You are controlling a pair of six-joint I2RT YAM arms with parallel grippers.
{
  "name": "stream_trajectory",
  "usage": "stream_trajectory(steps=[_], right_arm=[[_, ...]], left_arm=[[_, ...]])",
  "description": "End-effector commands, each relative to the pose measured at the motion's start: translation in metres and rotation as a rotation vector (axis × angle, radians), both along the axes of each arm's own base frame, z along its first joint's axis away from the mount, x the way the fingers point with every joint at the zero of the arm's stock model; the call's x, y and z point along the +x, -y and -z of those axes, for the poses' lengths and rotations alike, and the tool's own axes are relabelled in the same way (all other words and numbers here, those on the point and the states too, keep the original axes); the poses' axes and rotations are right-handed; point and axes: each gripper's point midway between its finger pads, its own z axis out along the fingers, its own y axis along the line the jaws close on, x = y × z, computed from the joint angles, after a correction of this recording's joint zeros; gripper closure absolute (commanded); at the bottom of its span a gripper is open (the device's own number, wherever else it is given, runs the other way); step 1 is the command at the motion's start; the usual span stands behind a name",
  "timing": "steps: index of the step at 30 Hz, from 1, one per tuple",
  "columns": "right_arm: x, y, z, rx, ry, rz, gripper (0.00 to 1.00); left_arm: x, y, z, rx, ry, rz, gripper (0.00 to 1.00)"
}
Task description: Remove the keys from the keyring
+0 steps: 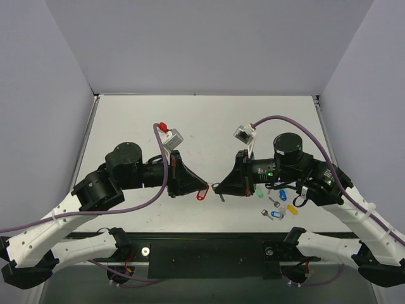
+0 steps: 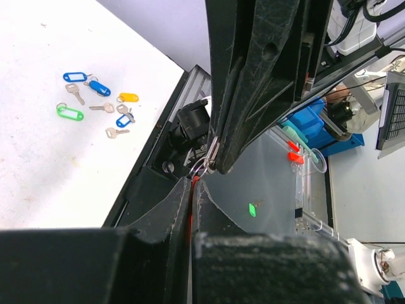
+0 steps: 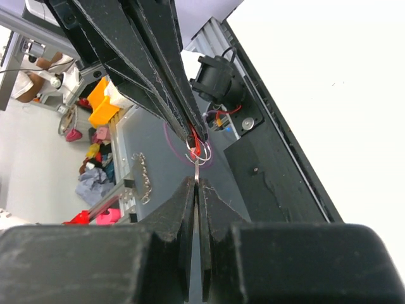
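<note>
1. The left pincer [image 1: 204, 188] is closed tight on the red tag [image 1: 202, 194]. From the left wrist, only a thin red sliver shows in the slit between its fingers [image 2: 171, 209].
2. The right pincer [image 3: 197, 183] is pinched narrow on the key [image 3: 198, 170]. The key shows edge-on as a thin silvery strip running up out of the closed fingers.
3. The two pincers meet tip to tip, almost touching, near the middle of the rig and over the near part of the surface [image 1: 209, 126].
4. The ring [image 2: 200, 168] sits in the small gap between the tips. It is a thin wire loop that joins the red tag to the key.
5. Tag, ring and key all hang between the two arms, clear of the surface.
6. The other tags [image 1: 282, 194] lie scattered on the surface off to the right, under the right arm and well apart from the held set. They are green [image 2: 69, 113], yellow [image 2: 128, 97] and several blue.
7. A few loose keys [image 2: 101, 108] lie among those tags, flat on the surface.
8. Both arms reach inward from their bases at the near edge, each trailing a purple cable [image 1: 158, 190].
</note>
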Motion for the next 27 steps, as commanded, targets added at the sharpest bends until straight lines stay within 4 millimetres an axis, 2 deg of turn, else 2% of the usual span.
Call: stream_trajectory(steps=[1,2,3,5,7,12,18,27], right_arm=[[-0.007,0.017,-0.032,0.057,0.120,0.019,1.00],[-0.008,0.019,-0.031,0.047,0.120,0.020,1.00],[-0.008,0.020,-0.030,0.041,0.127,0.018,1.00],[-0.009,0.022,-0.026,0.012,0.133,0.012,1.00],[-0.010,0.025,-0.023,-0.011,0.147,0.010,1.00],[-0.012,0.033,-0.014,-0.074,0.182,0.004,1.00],[-0.023,0.036,-0.005,-0.130,0.289,-0.053,1.00],[-0.033,0.039,-0.003,-0.124,0.458,-0.103,1.00]], left_arm=[[0.002,-0.011,-0.014,-0.024,0.057,-0.040,0.79],[0.001,-0.012,-0.016,-0.026,0.060,-0.035,0.72],[-0.001,-0.012,-0.018,-0.030,0.064,-0.024,0.48],[-0.005,-0.014,-0.026,-0.046,0.079,-0.009,0.30],[-0.007,-0.017,-0.035,-0.065,0.097,-0.004,0.24],[-0.010,-0.020,-0.050,-0.115,0.151,-0.003,0.22],[-0.007,-0.011,-0.042,-0.109,0.174,0.024,0.23],[-0.026,-0.007,-0.052,-0.191,0.378,0.164,0.26]])
